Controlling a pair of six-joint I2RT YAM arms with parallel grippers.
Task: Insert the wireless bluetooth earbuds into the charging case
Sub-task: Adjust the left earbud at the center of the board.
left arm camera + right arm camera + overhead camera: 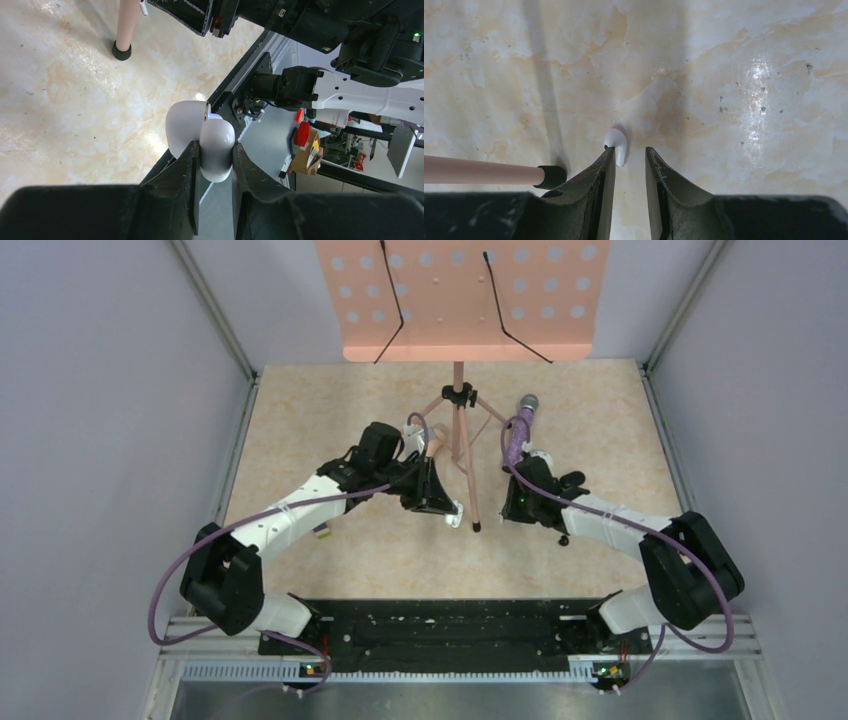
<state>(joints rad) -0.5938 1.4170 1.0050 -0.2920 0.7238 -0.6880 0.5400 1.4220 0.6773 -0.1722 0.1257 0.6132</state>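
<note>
We are looking at a robotics lab cell: plain grey walls (90, 390) and metal frame posts (215, 310) box in a marbled tabletop (300, 410). Past its edge we glimpse cluttered equipment (305, 150).

We look down on a marbled beige tabletop (330, 420) carrying a bright glare patch (759, 95), closed in by pale grey walls (100, 390) and aluminium rails (216, 315), with a pink perforated music stand (465, 300) on tripod legs at the back.

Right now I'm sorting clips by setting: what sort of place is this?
Probably a lab robot cell: grey walls enclosing a tabletop, staged with a music stand and microphone.
</note>
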